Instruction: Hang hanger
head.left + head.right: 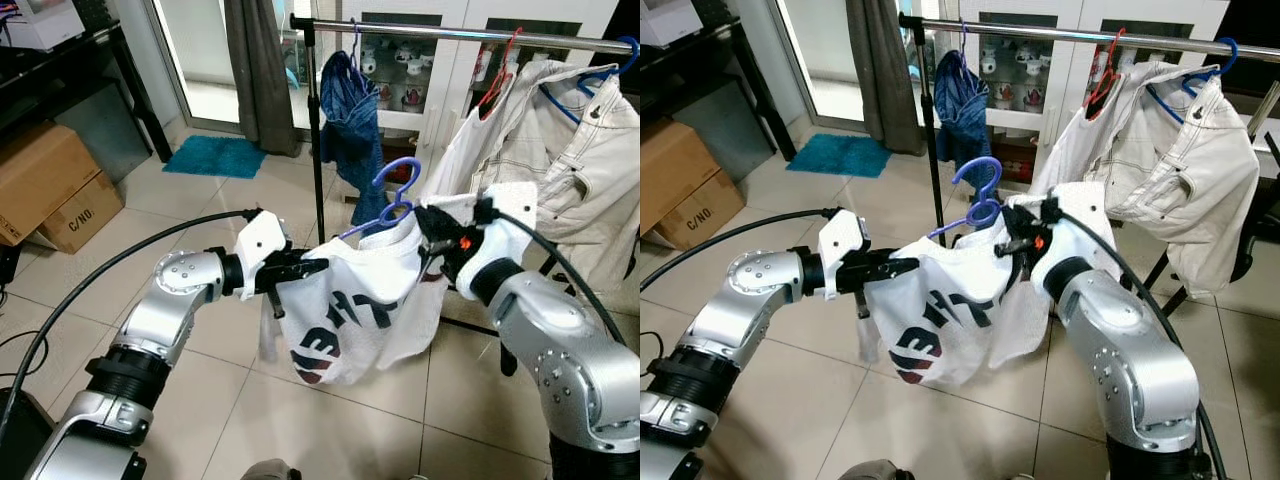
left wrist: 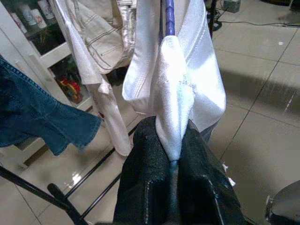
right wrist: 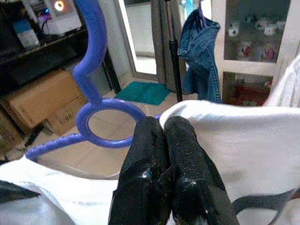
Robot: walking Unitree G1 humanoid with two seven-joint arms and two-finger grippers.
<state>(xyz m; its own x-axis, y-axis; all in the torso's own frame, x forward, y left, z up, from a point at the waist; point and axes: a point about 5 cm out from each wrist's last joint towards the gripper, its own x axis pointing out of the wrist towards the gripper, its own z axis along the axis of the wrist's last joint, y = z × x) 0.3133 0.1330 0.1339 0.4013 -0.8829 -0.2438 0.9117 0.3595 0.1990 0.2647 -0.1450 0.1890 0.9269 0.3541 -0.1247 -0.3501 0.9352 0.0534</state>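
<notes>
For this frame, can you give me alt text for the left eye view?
Two silver robot arms hold a white shirt on a purple hanger between them, left gripper and right gripper each shut on the cloth. Behind stands a clothes rail with a denim garment and a cream jacket.

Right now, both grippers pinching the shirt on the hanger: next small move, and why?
Probably raise both arms toward the rail. The purple hanger hook sits well below it, with the white shirt pinched at each shoulder by the left gripper and right gripper.
</notes>
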